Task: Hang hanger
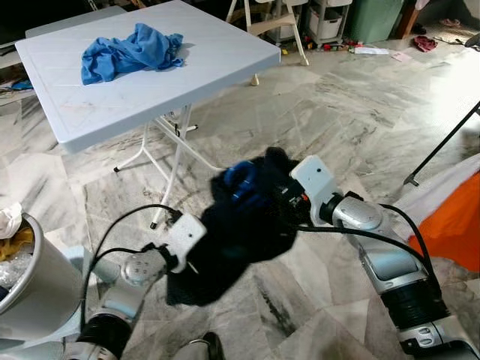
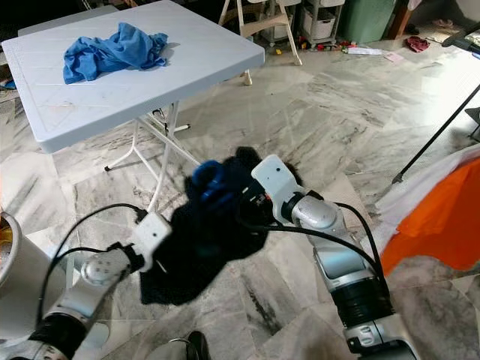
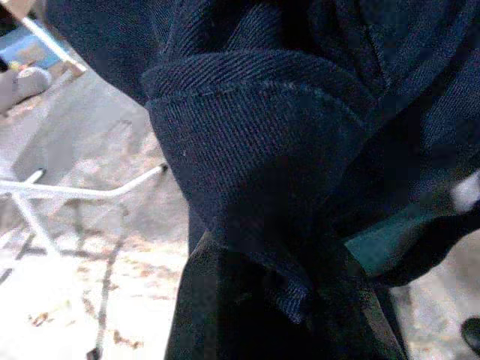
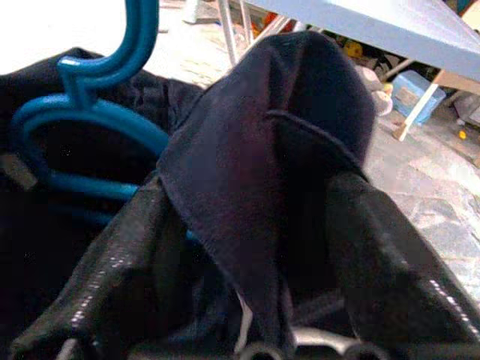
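Observation:
A dark navy garment [image 1: 240, 240] hangs bunched between my two grippers, above the marble floor. A blue plastic hanger [image 1: 241, 184] sits inside its upper part; its hook [image 4: 97, 112] curls beside the cloth in the right wrist view. My right gripper [image 1: 281, 199] reaches in from the right and is open around a fold of the garment [image 4: 300, 112], which lies between its black fingers [image 4: 127, 255]. My left gripper [image 1: 201, 259] is lower and to the left, shut on the garment's edge [image 3: 262, 150]. The cloth hides its fingertips in the eye views.
A white folding table [image 1: 187, 75] stands ahead on the left with a crumpled blue cloth [image 1: 131, 51] on it. A grey basket [image 1: 37, 277] is at my near left. An orange and white cloth [image 1: 450, 217] and a black stand leg [image 1: 442, 146] are on the right.

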{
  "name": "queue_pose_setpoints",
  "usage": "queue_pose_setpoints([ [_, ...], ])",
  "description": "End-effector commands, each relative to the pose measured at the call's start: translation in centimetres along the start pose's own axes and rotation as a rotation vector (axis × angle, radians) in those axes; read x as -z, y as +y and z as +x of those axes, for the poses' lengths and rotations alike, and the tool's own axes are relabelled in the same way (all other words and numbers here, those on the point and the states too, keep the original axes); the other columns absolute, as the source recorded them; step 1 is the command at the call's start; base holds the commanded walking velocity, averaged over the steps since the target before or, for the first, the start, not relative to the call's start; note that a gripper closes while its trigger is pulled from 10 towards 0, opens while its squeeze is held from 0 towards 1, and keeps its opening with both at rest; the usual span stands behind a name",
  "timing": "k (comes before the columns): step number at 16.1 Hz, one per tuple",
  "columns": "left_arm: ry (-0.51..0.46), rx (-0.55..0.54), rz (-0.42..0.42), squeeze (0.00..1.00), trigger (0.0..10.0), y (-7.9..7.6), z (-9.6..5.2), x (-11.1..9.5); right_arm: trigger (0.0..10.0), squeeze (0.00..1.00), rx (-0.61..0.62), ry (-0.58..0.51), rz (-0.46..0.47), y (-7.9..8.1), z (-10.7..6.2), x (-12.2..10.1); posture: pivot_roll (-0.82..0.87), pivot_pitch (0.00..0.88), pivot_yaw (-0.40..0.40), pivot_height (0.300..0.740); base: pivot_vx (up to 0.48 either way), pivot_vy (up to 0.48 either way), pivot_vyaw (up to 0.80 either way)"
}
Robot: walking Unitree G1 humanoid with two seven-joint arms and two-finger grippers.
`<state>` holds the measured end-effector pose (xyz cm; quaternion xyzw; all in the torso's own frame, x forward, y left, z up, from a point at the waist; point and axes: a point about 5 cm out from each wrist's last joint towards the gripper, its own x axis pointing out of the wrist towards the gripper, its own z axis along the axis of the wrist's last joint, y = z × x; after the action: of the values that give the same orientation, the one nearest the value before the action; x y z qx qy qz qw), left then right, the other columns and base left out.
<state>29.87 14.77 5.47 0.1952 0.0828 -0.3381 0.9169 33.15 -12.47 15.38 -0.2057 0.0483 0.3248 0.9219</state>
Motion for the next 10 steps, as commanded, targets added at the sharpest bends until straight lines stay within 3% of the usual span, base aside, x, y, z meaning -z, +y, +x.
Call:
queue_pose_setpoints([
  [1,-0.016,-0.046,-0.005,0.0,0.0,0.5,-0.3,-0.1,10.0,1.0,0.004,-0.019,-0.006,-0.2,0.0,-0.3,-0.17,0.084,0.069,0.74,0.0,0.0,0.0],
  [6,-0.095,-0.115,-0.011,0.0,0.0,1.3,-0.2,-1.1,10.0,1.0,0.031,-0.002,-0.019,-0.7,0.1,0.0,-0.17,0.083,0.07,0.74,0.0,0.0,0.0],
  [10,-0.084,-0.151,-0.009,0.0,0.0,2.9,-1.0,-0.9,10.0,1.0,0.036,-0.014,-0.022,-1.2,-0.1,-0.3,-0.17,0.08,0.071,0.74,0.0,0.0,0.0],
])
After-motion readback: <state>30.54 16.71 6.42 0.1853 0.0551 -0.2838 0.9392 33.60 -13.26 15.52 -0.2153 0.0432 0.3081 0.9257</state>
